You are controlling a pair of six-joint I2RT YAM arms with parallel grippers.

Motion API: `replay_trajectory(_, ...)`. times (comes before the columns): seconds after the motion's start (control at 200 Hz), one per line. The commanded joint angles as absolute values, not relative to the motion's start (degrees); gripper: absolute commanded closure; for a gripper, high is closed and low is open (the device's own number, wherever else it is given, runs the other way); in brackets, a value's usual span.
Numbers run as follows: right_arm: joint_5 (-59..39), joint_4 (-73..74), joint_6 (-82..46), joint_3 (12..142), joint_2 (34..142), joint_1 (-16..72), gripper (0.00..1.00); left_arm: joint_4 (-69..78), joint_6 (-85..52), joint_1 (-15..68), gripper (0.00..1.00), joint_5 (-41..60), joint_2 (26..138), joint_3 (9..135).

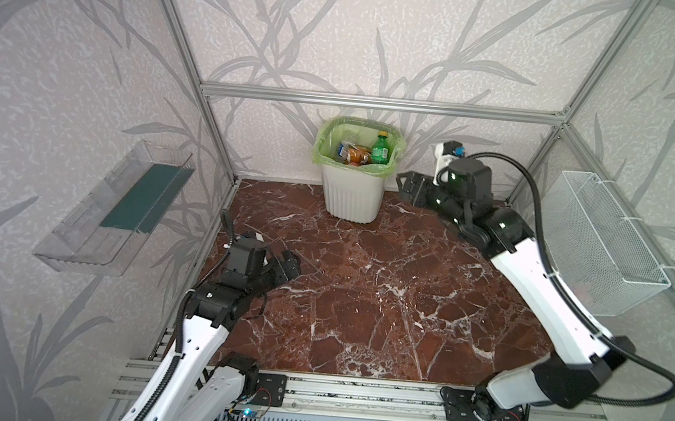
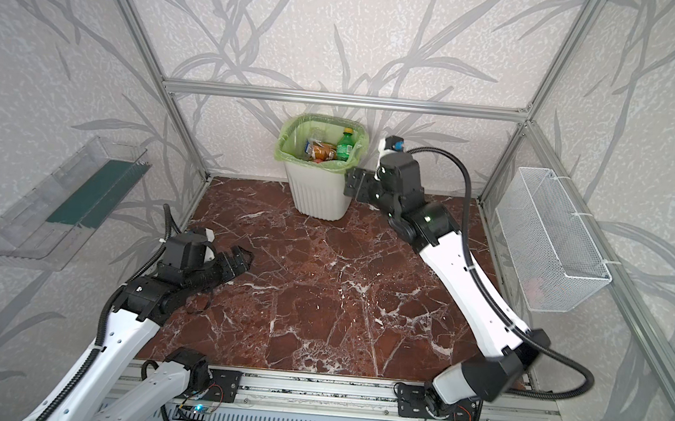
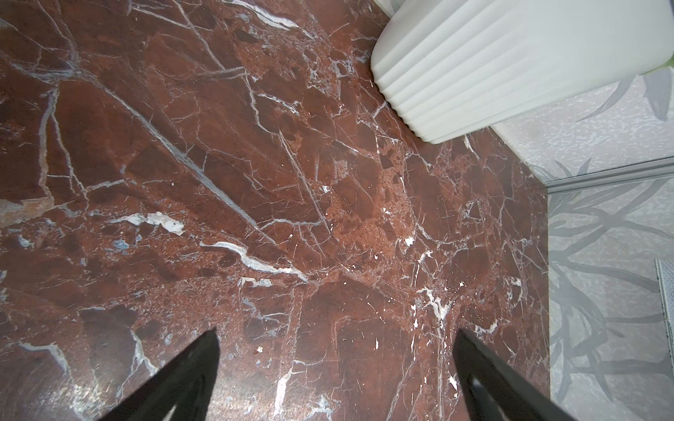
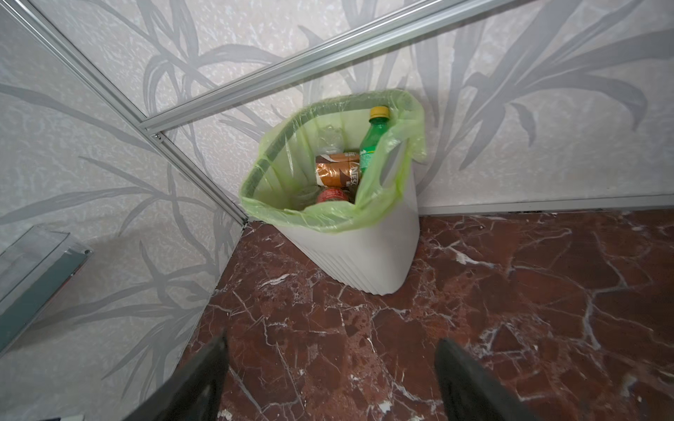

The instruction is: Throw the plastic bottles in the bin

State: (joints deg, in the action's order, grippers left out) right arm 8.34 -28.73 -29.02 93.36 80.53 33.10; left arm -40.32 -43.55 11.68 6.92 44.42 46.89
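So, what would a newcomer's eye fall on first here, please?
The white ribbed plastic bin, against the back wall, holds colourful plastic bottles, a green yellow-capped bottle sticking up. The open right gripper hovers beside its rim, above the red-brown marble table.

The white bin [image 1: 351, 198] is showing straight ribs and wearing a light green bag [image 1: 319, 151]. A green bottle [image 1: 379, 152] is wearing a yellow cap [image 1: 383, 133]. A brown bottle [image 4: 337, 171] is showing white stripes. The table [image 1: 362, 288] is showing dark red stone with white cracks. The pale walls [image 1: 68, 71] are showing grey leaves.
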Motion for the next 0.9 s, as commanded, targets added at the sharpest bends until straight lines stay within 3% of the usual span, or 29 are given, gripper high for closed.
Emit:
replay_trajectory(0.0, 9.7, -24.5, -31.8, 79.7, 76.1, 30.4, 0.12, -38.7, -43.3, 11.1, 0.01, 5.2, 44.5, 45.7)
replay_trajectory(0.26, 5.1, -21.4, -31.5, 56.3, 68.0, 16.4, 0.14, -31.7, -41.3, 9.6, 0.01, -3.6, 47.4, 46.0)
replay_trajectory(0.425, 6.7, -13.0, -24.0, 46.1, 64.4, 9.4, 0.15, -24.8, -37.9, 8.5, 0.01, -19.7, 49.4, 45.8)
replay_trajectory(0.67, 17.3, 15.5, -9.0, 27.8, 60.5, 5.1, 0.12, -1.2, -25.8, 7.6, 0.00, -42.8, 53.0, 35.9)
replay_trajectory(0.895, 17.9, 35.7, -7.9, 21.0, 71.5, 2.1, 0.11, 8.0, -25.6, 3.6, 0.00, -46.1, 59.8, 28.7)
